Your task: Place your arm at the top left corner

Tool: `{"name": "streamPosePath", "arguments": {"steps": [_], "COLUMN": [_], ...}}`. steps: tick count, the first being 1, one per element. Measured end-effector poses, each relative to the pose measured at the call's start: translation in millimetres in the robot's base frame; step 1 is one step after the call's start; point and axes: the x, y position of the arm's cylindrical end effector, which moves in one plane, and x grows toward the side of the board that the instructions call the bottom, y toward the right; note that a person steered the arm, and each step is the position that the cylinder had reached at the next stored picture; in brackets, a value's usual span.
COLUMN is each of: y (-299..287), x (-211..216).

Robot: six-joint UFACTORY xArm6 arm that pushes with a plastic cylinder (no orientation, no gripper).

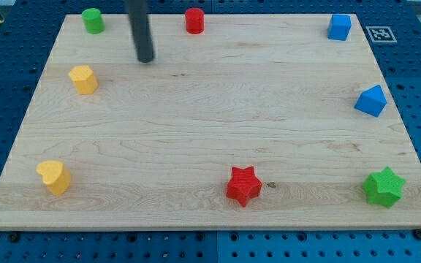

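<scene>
My tip (146,60) touches the wooden board (210,131) near the view's top left. It stands right of and below the green cylinder (92,20), which sits in the top left corner. It is left of and below the red cylinder (194,20), and up and to the right of the yellow block (83,79). The tip touches no block.
A yellow heart block (54,177) lies at the bottom left. A red star (243,185) lies at the bottom middle and a green star (384,187) at the bottom right. A blue cube (339,27) sits at the top right, another blue block (371,101) at the right edge.
</scene>
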Motion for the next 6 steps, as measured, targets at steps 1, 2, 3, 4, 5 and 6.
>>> {"name": "streamPosePath", "arguments": {"steps": [1,2,3,4,5,6], "y": [-66.3,-139.4,-154.6,-154.5,-153.5,-153.0], "x": [-24.0,-62.7,-71.1,-112.8,-122.1,-122.1]}}
